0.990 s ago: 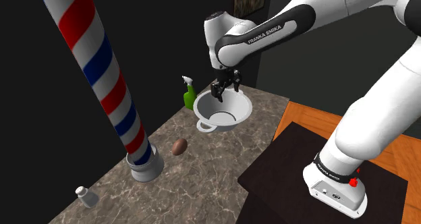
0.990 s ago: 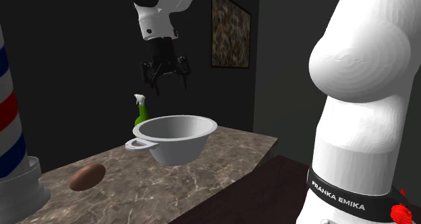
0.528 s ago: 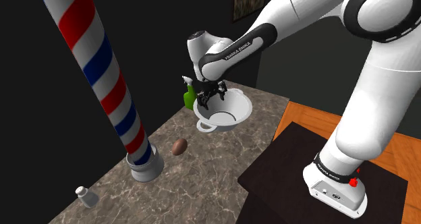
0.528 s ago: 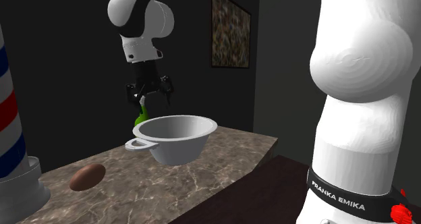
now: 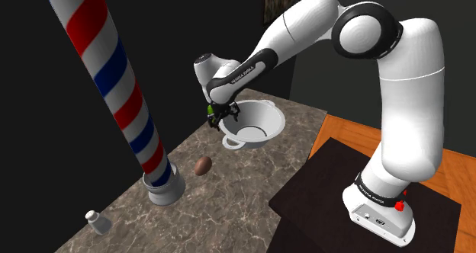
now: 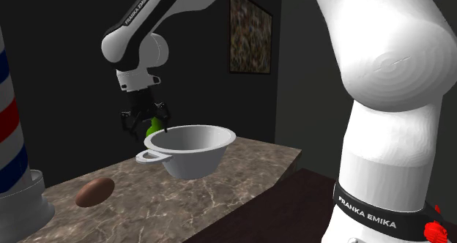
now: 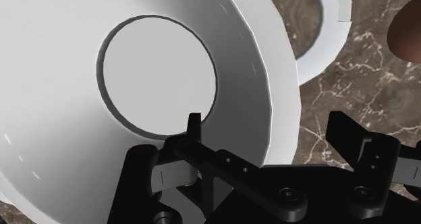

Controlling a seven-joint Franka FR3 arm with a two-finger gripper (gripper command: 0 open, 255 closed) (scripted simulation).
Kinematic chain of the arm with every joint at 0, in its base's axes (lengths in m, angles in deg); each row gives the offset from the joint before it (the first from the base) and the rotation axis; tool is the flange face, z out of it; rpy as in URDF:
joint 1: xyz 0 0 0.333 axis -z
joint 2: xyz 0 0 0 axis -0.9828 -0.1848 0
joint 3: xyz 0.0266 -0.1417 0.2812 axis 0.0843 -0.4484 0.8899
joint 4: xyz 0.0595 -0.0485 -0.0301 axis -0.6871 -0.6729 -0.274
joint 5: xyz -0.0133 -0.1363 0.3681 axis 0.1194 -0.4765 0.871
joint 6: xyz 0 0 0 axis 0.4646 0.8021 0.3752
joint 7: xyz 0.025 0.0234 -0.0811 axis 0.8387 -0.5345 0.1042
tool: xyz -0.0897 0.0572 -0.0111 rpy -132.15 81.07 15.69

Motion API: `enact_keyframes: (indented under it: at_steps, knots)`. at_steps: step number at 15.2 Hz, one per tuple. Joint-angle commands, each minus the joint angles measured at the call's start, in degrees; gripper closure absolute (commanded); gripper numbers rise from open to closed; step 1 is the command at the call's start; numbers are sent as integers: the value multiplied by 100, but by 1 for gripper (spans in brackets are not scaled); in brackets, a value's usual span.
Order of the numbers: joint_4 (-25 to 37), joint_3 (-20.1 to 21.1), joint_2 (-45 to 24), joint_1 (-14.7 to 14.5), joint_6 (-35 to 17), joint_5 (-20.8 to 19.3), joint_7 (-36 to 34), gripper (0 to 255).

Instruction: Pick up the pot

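A white bowl-shaped pot (image 5: 258,122) with a loop handle (image 5: 233,142) stands on the marble counter (image 5: 229,190). In the second exterior view the pot (image 6: 196,152) sits at mid-counter. My black gripper (image 5: 219,119) is low at the pot's rim, on the shoulder view's left side, just above the handle. It is open. In the wrist view the gripper (image 7: 270,121) straddles the pot's wall (image 7: 270,74): one finger (image 7: 193,129) is inside the bowl and the other stands outside over the counter. Neither finger touches the wall.
A red, white and blue striped pole (image 5: 114,84) rises from a grey base (image 5: 164,187). A brown oval thing (image 5: 203,165) lies near the handle. A green spray bottle (image 6: 155,126) stands behind the gripper, and a small shaker (image 5: 97,222) at the counter's near end.
The gripper has come down and toward the shoulder view's left, from above the pot's middle to its rim by the handle. The pot has not moved.
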State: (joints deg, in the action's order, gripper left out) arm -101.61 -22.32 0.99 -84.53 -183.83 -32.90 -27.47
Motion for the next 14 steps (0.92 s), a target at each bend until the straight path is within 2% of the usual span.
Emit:
enact_keyframes:
  at_steps: [1, 9, 10, 14]
  knots:
    - [174, -35, -222, -42, -36, -54, -63, 0]
    - [122, -103, -540, -82, -389, -178, -176, 0]
    - [140, -104, -551, -86, -382, -178, -178, 255]
    - [124, -103, -541, -83, -389, -178, -177, 255]
